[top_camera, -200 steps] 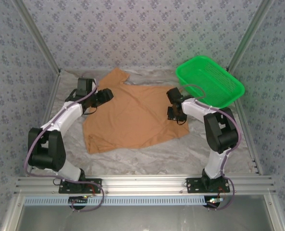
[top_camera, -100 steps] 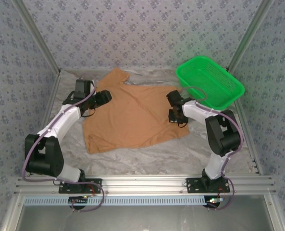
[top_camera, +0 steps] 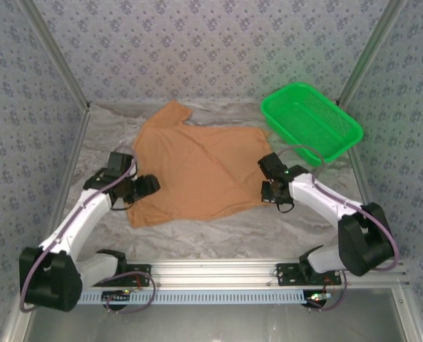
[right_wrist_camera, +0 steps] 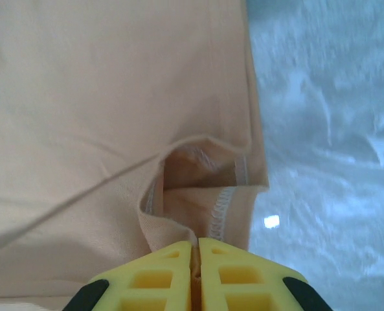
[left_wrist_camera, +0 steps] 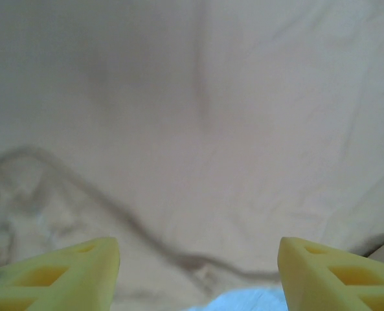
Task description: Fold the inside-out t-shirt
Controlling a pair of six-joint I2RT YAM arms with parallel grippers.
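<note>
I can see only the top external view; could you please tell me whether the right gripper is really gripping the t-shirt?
Observer: Yes. In the right wrist view, the right gripper is shut on a pinched fold of the t-shirt at its stitched hem corner.
Operator: Thank you. Is the left gripper holding any cloth?
Observer: No. In the left wrist view, the left gripper is open, its fingers wide apart with nothing pinched between them.
Operator: Is it near an edge?
Observer: Yes. A patch of pale table cover shows between its fingers, so the t-shirt's edge runs right there.
</note>
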